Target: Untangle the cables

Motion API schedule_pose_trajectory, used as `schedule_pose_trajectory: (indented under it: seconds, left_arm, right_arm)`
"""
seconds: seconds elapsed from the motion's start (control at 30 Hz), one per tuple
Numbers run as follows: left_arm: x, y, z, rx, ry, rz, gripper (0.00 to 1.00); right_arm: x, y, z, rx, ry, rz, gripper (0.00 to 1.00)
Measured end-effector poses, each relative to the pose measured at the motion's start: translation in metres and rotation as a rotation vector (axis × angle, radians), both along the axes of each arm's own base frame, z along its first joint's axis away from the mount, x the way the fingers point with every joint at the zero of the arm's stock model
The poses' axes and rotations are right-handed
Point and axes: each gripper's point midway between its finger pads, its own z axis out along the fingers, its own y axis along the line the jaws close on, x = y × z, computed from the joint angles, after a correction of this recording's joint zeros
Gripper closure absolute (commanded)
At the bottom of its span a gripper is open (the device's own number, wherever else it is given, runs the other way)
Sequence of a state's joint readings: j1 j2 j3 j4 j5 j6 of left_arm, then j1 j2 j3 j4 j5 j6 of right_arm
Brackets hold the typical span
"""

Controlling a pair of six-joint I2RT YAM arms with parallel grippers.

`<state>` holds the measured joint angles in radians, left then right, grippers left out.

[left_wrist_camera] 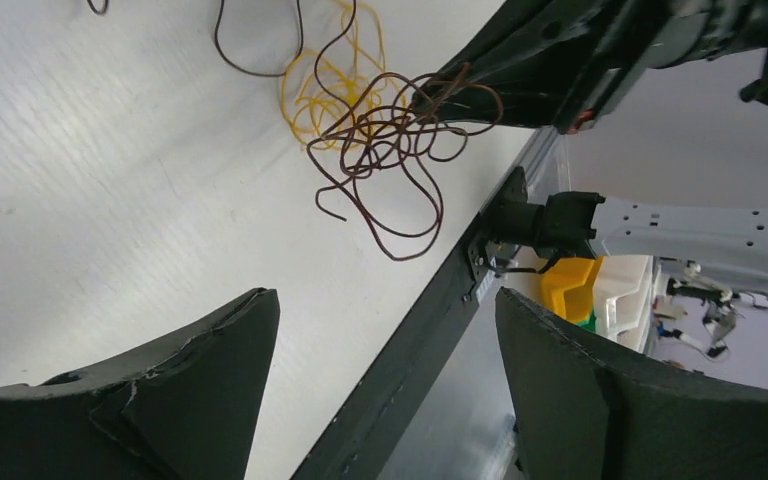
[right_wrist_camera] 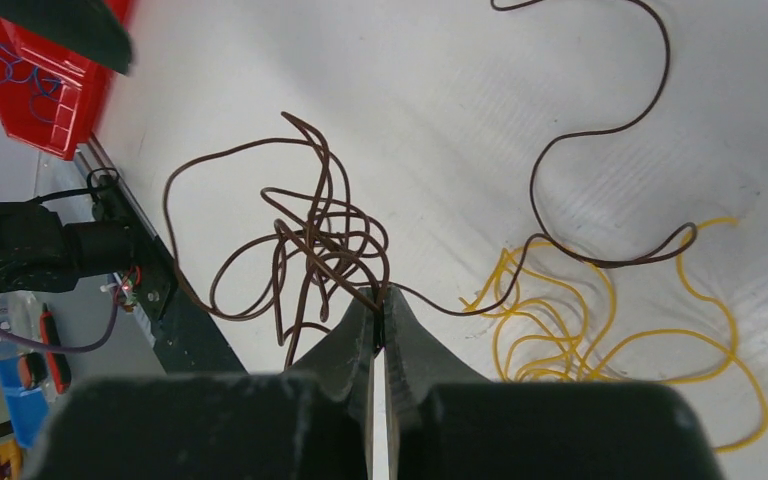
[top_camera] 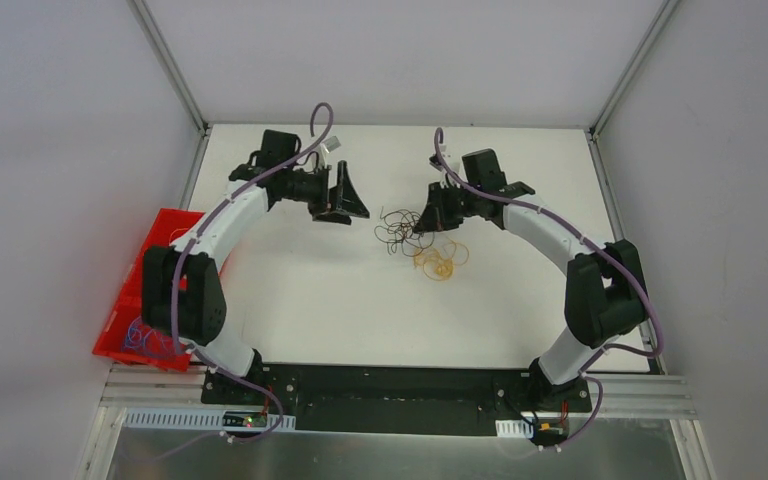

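Centrally above the matte white desk [top_camera: 340, 300], a loose tangle of dark cable [right_wrist_camera: 310, 240], one strand crossing the orange-yellow cable [right_wrist_camera: 560, 340] coiled just beside it, another pinched between the fingertips of the right hand [right_wrist_camera: 380, 300]. Further left, left hand [top_camera: 345, 200] spread wide, gripping nothing, just short of the tangle. Off the desk's left edge, a red bin [top_camera: 130, 300] holding a blue cable [top_camera: 145, 340]; all around, plain grey walls [top_camera: 60, 100].
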<state>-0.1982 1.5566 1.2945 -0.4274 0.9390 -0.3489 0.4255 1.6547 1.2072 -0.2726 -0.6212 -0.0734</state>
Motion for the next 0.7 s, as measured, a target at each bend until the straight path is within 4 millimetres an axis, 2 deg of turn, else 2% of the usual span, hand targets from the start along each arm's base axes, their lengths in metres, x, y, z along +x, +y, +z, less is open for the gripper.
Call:
schedule_pose_trajectory:
  seconds: [0.13,0.23,0.3,0.37,0.4,0.5,0.7]
  left_arm:
    - [-0.005,-0.020,-0.036,0.007,0.107,-0.038,0.20]
    - [-0.007,-0.032,-0.050,0.006,0.146,-0.057,0.22]
    - [-0.009,-0.042,-0.054,0.003,0.159,-0.073,0.34]
    - [-0.012,-0.051,-0.057,-0.003,0.174,-0.085,0.65]
    - [-0.013,-0.054,-0.058,-0.007,0.185,-0.088,0.77]
    - [-0.015,-0.061,-0.056,-0.037,0.199,-0.103,1.00]
    - [-0.024,-0.065,-0.038,-0.101,0.193,-0.141,1.00]
  right_arm:
    - [-0.007,0.007,0.002,0.019,0.017,0.021,1.00]
    - [-0.010,0.010,0.004,0.023,0.021,0.027,1.00]
    - [-0.012,0.012,0.005,0.026,0.023,0.033,1.00]
    - [-0.013,0.015,0.008,0.035,0.025,0.038,1.00]
    - [-0.013,0.016,0.010,0.038,0.024,0.040,1.00]
    - [-0.011,0.018,0.014,0.046,0.015,0.040,0.96]
    - [-0.002,0.011,0.012,0.029,0.012,-0.005,0.94]
